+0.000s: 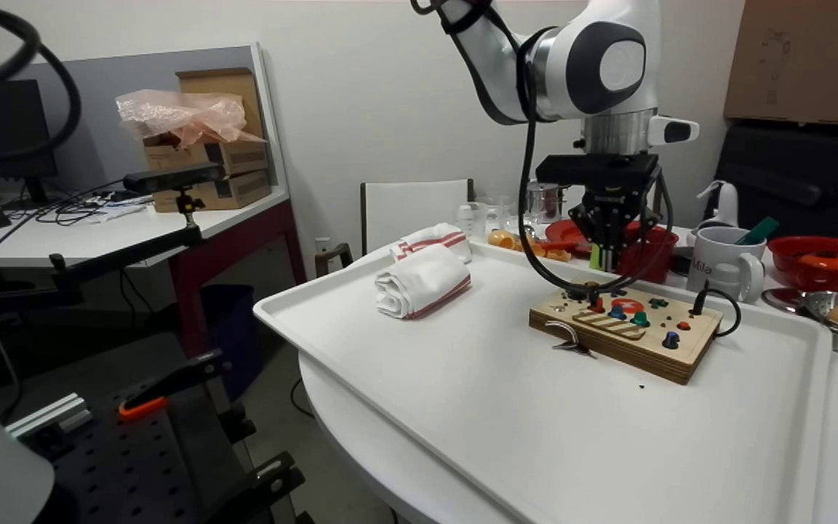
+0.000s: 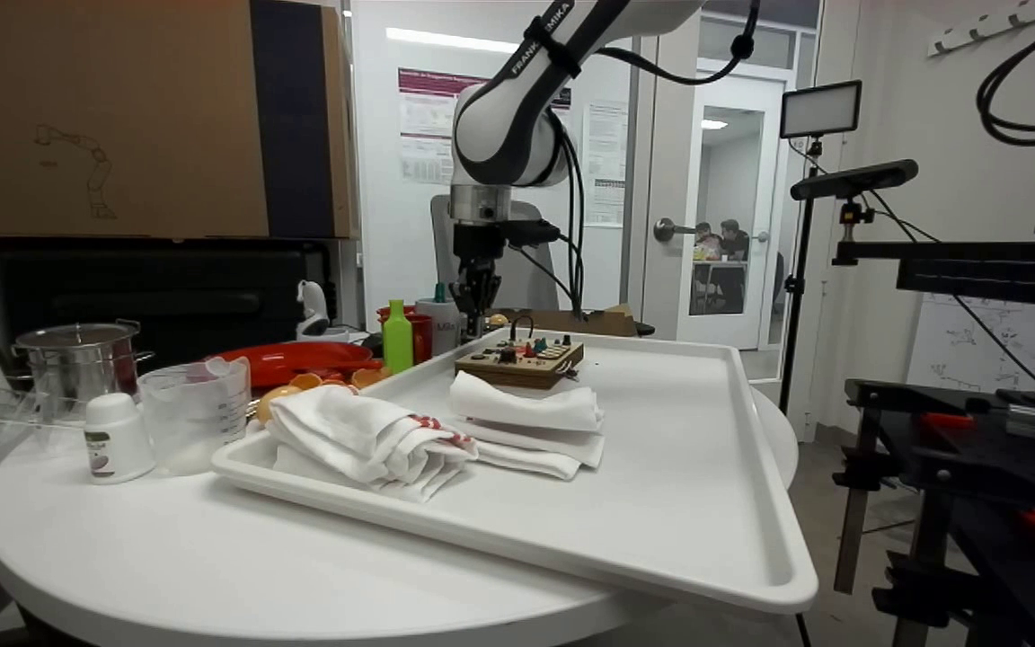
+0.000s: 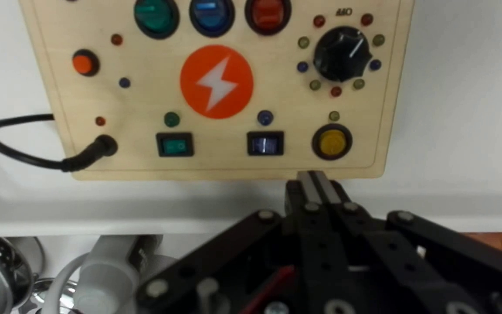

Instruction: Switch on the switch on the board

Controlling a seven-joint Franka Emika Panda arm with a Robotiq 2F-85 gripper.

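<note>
The board (image 3: pixel 220 131) lay flat in the white tray (image 1: pixel 463 378) on the worktop (image 2: pixel 302 557), close to the tray's rim. The end effector (image 3: pixel 313 175) had its fingers drawn together, nothing seen between them, the tips over or just beside the board's edge, near the yellow button (image 3: pixel 332 142). The blue rocker switch (image 3: pixel 265 145) and the green rocker switch (image 3: pixel 175 145), the likeliest targets, lay apart from the tips, and none of the indicator lights (image 3: pixel 265 117) plainly glowed. Switching on was probably not done, though how the rockers were set was hard to read; lining up over one and pressing seemed left.
</note>
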